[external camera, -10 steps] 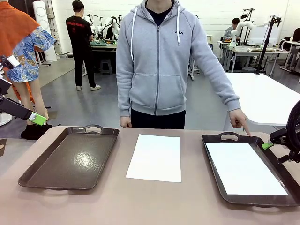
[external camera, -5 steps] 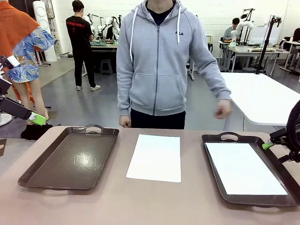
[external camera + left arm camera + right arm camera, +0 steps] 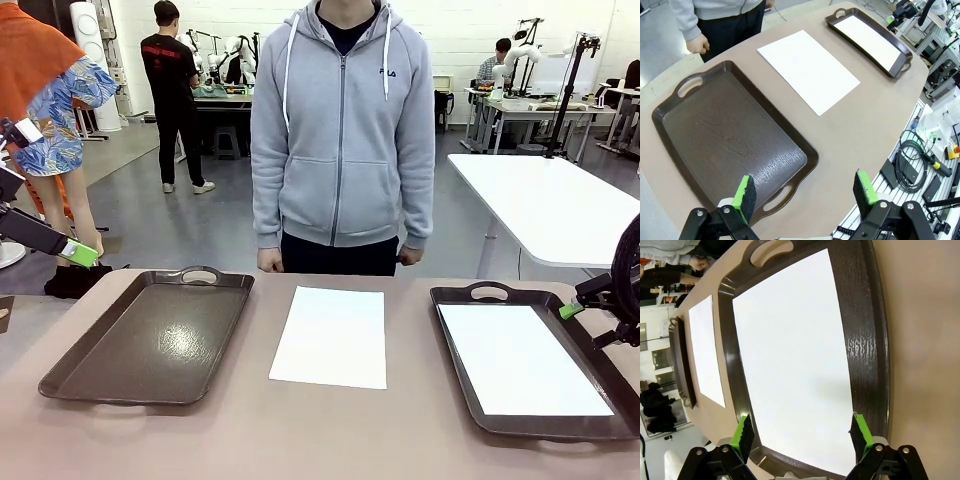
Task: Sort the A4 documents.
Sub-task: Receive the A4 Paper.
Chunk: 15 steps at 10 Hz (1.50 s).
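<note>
The sorting looks about half done. One document, the filed sheet (image 3: 522,360), lies flat inside the right tray (image 3: 452,335), squared to its walls. This tray sits to the right of the loose sheet (image 3: 330,336), with a strip of bare counter (image 3: 300,435) between them. The loose sheet is the other A4 document. It lies flat on the counter in no tray, so it is what is left to sort. To the left of the loose sheet, again across a strip of counter, sits the left tray (image 3: 150,345), with nothing in it. That looks like the likely place for the sheet, though nothing on the blank paper shows which tray it belongs in.

Neither arm is at the loose sheet. The left pincer (image 3: 805,192) hangs well to its left, past the left tray's outer handle, with its green pads spread wide and nothing between them. The right pincer (image 3: 802,432) hangs to its right, above the filed sheet. Its pads are also spread wide and touch neither paper nor tray.

The person (image 3: 340,130) stands across the counter, straight beyond the loose sheet. Both hands hang by the hips, off the counter.
</note>
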Each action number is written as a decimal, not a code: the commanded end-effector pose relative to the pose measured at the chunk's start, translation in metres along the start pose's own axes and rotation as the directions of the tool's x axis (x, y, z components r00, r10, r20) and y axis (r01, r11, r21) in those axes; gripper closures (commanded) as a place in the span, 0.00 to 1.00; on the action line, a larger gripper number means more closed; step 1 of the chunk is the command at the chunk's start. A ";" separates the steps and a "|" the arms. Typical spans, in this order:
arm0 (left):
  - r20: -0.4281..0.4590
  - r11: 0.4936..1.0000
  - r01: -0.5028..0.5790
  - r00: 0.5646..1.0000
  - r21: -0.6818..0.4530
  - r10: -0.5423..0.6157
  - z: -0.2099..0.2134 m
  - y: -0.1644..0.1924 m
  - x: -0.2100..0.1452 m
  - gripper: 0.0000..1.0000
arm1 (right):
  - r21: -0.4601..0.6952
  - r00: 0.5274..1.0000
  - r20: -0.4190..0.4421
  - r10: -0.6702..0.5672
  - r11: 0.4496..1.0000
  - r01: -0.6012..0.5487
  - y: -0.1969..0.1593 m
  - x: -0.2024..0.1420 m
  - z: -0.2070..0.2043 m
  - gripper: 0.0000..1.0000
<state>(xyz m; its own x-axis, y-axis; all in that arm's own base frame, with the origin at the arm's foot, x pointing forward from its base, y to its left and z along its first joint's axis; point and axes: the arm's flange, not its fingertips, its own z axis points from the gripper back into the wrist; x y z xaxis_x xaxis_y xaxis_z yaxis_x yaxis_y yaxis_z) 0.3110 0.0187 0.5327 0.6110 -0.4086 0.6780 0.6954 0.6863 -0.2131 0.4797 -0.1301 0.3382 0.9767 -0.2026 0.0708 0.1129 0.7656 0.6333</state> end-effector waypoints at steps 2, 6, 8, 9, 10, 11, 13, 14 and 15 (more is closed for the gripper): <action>0.010 1.000 0.009 1.000 -0.015 -0.009 0.000 0.002 -0.001 0.00 | -0.031 0.971 0.120 0.207 0.978 -0.204 0.032 -0.023 0.025 0.00; 0.010 1.000 0.009 1.000 -0.015 -0.009 0.000 0.002 -0.001 0.00 | 0.077 0.834 0.161 0.528 0.836 -0.544 0.111 -0.025 0.032 0.00; 0.010 1.000 0.009 1.000 -0.015 -0.009 0.000 0.002 -0.001 0.00 | 0.114 0.710 0.152 0.688 0.701 -0.704 0.164 -0.015 0.032 0.00; 0.010 1.000 0.009 1.000 -0.015 -0.009 0.000 0.002 -0.001 0.00 | 0.150 0.660 0.152 0.736 0.643 -0.751 0.186 -0.013 0.031 0.00; 0.010 1.000 0.009 1.000 -0.015 -0.009 0.000 0.002 -0.001 0.00 | 0.185 0.617 0.173 0.768 0.590 -0.786 0.207 -0.013 0.033 0.00; 0.010 1.000 0.009 1.000 -0.015 -0.009 0.000 0.002 -0.001 0.00 | 0.218 0.583 0.190 0.790 0.545 -0.809 0.223 -0.014 0.037 0.00; 0.010 1.000 0.009 1.000 -0.015 -0.009 0.000 0.002 -0.001 0.00 | 0.215 0.478 0.167 0.863 0.441 -0.871 0.247 -0.023 0.040 0.00; 0.010 1.000 0.009 1.000 -0.015 -0.009 0.000 0.002 -0.001 0.00 | 0.225 0.432 0.142 0.891 0.396 -0.890 0.254 -0.032 0.039 0.00; 0.010 1.000 0.009 1.000 -0.015 -0.009 0.000 0.002 -0.001 0.00 | 0.251 0.407 0.120 0.905 0.369 -0.895 0.258 -0.040 0.037 0.00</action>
<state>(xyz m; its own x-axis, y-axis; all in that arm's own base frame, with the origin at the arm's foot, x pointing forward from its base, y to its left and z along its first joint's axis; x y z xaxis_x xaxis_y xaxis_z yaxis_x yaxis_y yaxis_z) 0.3111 0.0186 0.5327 0.6113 -0.4090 0.6775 0.6953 0.6865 -0.2128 0.4692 0.0530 0.5320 0.5164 0.4939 0.6996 -0.8546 0.3501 0.3836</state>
